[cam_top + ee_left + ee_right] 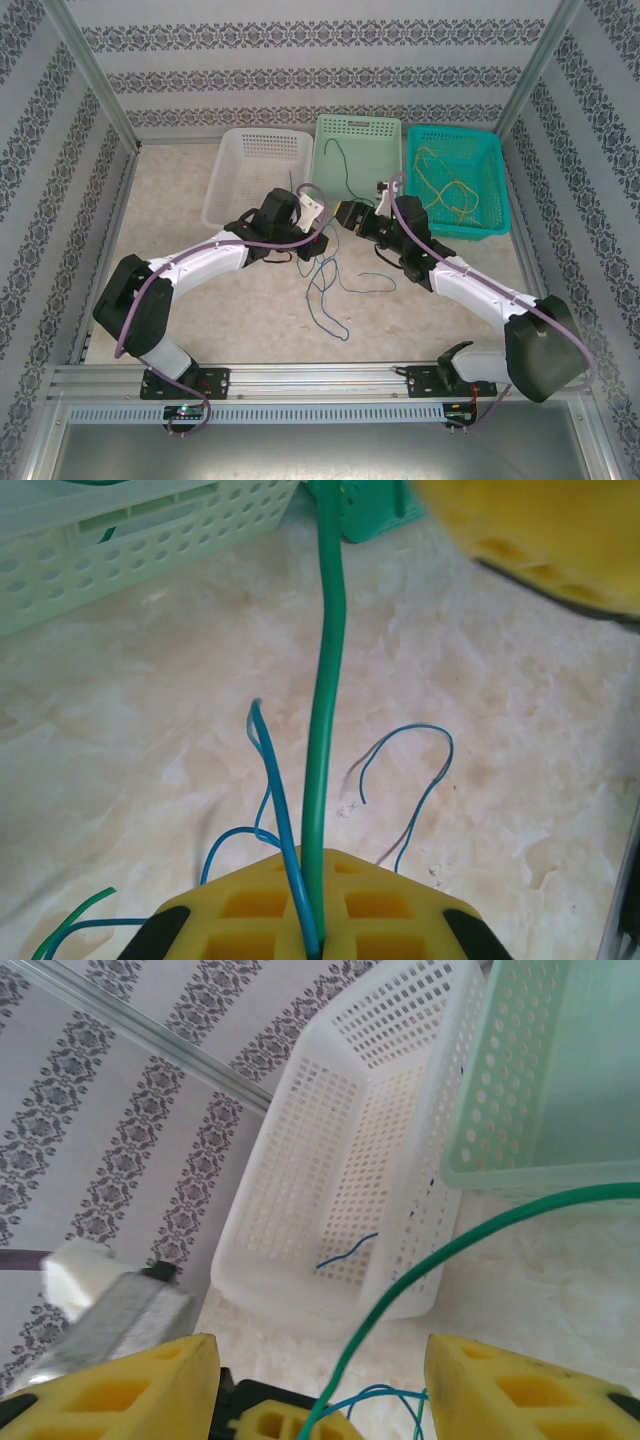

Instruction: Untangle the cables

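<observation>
Left gripper [312, 880]: I have it closed on the green cable [325, 680]; a blue cable [275, 780] looks caught in the same pinch.
Right gripper [318, 1352]: I see it partly open and holding nothing, with the green cable arcing up between its fingers.
Green cable axis: it runs near to far, from my left pinch up into the green basket [385, 135].
Blue tangle [325, 290]: loose on the table, just near of both grippers.
Nearer arm: I judge the right one, since it already straddles the green line just right of the left pinch.
Next move: closing there and pulling far should strip green from blue.
</observation>
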You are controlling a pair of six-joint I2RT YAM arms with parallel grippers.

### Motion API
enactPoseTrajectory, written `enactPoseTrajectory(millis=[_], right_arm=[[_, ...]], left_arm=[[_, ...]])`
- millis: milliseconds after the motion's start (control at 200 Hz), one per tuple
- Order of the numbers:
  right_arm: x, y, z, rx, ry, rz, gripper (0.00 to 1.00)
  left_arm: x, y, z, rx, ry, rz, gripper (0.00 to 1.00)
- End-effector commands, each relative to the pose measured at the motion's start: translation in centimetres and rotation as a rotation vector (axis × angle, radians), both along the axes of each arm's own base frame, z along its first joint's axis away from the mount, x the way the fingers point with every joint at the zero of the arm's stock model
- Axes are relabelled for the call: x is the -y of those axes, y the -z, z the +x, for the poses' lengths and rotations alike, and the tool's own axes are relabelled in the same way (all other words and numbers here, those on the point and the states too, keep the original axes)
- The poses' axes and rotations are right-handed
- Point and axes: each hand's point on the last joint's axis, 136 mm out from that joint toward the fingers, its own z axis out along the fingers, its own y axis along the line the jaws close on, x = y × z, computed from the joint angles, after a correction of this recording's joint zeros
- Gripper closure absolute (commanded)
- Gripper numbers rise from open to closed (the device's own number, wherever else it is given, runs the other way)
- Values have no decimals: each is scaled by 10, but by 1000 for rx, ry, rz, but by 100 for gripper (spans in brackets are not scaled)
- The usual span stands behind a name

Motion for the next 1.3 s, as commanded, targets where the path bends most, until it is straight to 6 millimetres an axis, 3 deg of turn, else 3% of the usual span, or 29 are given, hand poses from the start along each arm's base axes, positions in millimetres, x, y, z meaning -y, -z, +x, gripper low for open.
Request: enactPoseTrajectory(millis=[0, 764, 1019, 1144, 1294], right_arm=[[9, 5, -3, -10, 29, -5, 45], [-3, -5, 18, -33, 21, 84, 48], [-11, 4, 35, -63, 19, 68, 52], [-24, 8, 43, -87, -17, 71, 58], [-30, 5, 49, -76, -18, 59, 76]], left_arm=[[7, -11, 12, 20, -30, -23, 96], [11, -1, 10, -26, -11, -10, 95], [16, -9, 5, -9, 25, -26, 95], [15, -13, 3, 4, 29, -30, 95], [15, -13, 0, 2, 43, -36, 92]])
